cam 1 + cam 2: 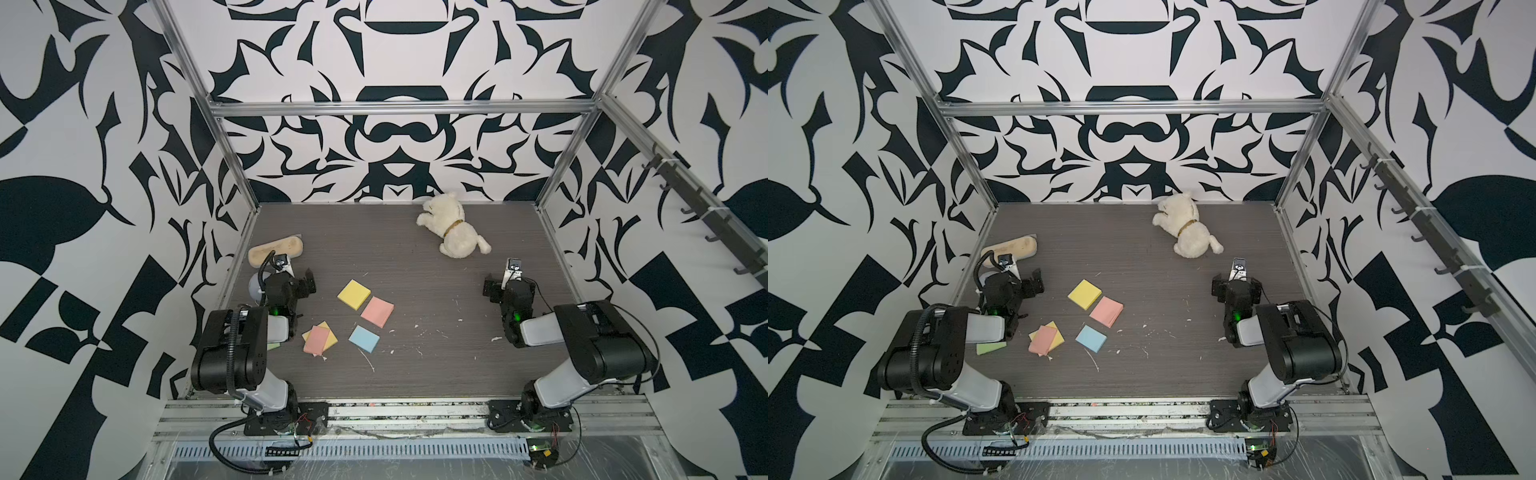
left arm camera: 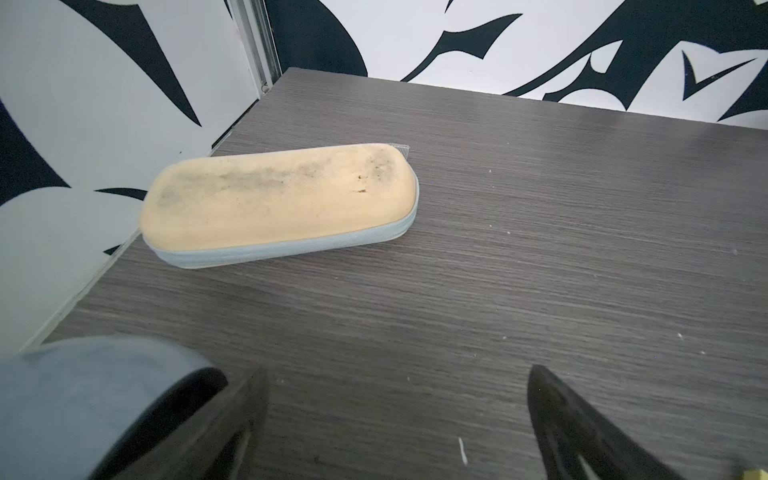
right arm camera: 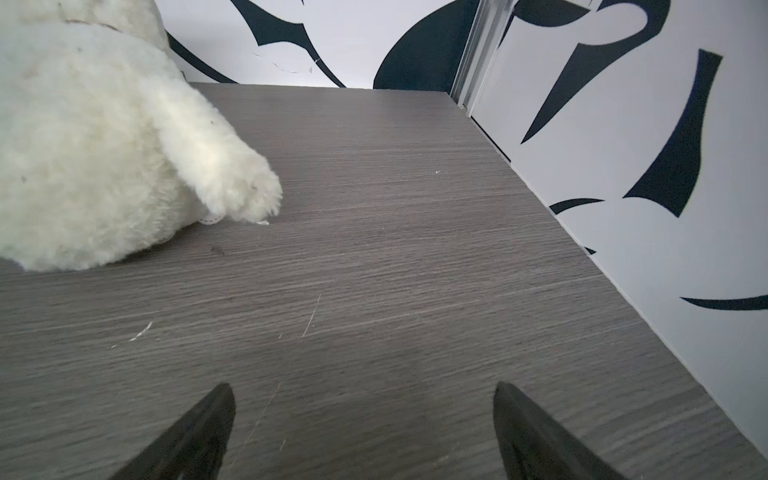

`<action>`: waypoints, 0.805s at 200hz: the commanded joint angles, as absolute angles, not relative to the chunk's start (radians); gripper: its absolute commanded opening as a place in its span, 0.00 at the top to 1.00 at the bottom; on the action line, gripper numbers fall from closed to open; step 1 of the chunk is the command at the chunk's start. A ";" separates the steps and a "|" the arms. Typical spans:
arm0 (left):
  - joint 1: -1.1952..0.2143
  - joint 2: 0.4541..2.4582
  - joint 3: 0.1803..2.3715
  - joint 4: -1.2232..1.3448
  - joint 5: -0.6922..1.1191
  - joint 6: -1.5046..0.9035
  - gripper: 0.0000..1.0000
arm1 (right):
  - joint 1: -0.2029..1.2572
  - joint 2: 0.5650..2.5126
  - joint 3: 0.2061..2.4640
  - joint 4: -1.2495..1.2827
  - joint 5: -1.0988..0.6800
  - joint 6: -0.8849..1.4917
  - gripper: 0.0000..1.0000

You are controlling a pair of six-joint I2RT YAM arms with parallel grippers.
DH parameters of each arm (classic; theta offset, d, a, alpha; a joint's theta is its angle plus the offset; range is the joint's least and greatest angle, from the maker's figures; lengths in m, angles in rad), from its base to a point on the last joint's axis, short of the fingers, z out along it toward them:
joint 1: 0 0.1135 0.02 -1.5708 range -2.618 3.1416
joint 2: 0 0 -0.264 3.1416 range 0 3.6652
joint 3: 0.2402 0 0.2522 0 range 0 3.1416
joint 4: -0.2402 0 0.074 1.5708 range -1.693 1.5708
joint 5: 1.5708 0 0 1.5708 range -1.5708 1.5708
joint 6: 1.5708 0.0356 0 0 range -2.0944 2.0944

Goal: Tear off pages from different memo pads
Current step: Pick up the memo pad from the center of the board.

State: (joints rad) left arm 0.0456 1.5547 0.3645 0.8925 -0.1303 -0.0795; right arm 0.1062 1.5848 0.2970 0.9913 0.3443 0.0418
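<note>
Parked with jaws spread and empty: left end effector (image 2: 397,374), right end effector (image 3: 365,388). On the table (image 1: 436,365): yellow memo pad (image 1: 353,294), pink memo pad (image 1: 377,312), blue memo pad (image 1: 364,338), loose pages (image 1: 318,337) just beside. Pin one pad; pinch only its top sheet's free edge; peel slowly.

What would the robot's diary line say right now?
left gripper: open, empty | right gripper: open, empty | memo pads: on table, ungripped
</note>
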 commanded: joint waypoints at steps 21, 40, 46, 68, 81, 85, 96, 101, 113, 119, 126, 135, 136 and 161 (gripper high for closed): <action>0.057 1.551 0.383 0.889 -0.117 -0.083 0.01 | 0.106 1.569 0.328 0.992 0.338 0.041 0.00; 0.057 1.550 0.383 0.887 -0.117 -0.084 0.01 | 0.106 1.566 0.332 0.984 0.333 0.041 0.00; 0.056 1.551 0.383 0.887 -0.117 -0.084 0.00 | 0.107 1.568 0.331 0.984 0.332 0.040 0.00; 0.057 1.552 0.383 0.887 -0.117 -0.084 0.00 | 0.106 1.568 0.330 0.985 0.331 0.040 0.00; 0.056 1.552 0.383 0.887 -0.116 -0.083 0.01 | 0.107 1.567 0.331 0.984 0.329 0.040 0.00; 0.056 1.551 0.383 0.887 -0.117 -0.084 0.01 | 0.106 1.567 0.331 0.982 0.330 0.040 0.00; 0.057 1.551 0.383 0.887 -0.117 -0.084 0.01 | 0.106 1.567 0.331 0.983 0.329 0.041 0.00; 0.057 1.551 0.382 0.887 -0.117 -0.084 0.01 | 0.107 1.568 0.331 0.983 0.329 0.040 0.00; 0.056 1.551 0.383 0.887 -0.117 -0.084 0.01 | 0.108 1.568 0.331 0.982 0.330 0.041 0.00; 0.056 1.551 0.382 0.887 -0.117 -0.084 0.01 | 0.106 1.568 0.331 0.982 0.330 0.041 0.00; 0.057 1.552 0.382 0.887 -0.117 -0.083 0.00 | 0.107 1.568 0.332 0.983 0.329 0.040 0.00; 0.056 1.551 0.383 0.887 -0.117 -0.084 0.01 | 0.107 1.569 0.333 0.982 0.330 0.041 0.00; 0.057 1.551 0.383 0.887 -0.117 -0.084 0.01 | 0.106 1.568 0.333 0.983 0.330 0.040 0.00; 0.055 1.552 0.382 0.887 -0.117 -0.083 0.01 | 0.107 1.568 0.332 0.983 0.328 0.041 0.00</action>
State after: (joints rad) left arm 0.0521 1.5547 0.3645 0.8894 -0.1261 -0.0795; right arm 0.1062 1.5848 0.3080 0.9615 0.3321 0.0418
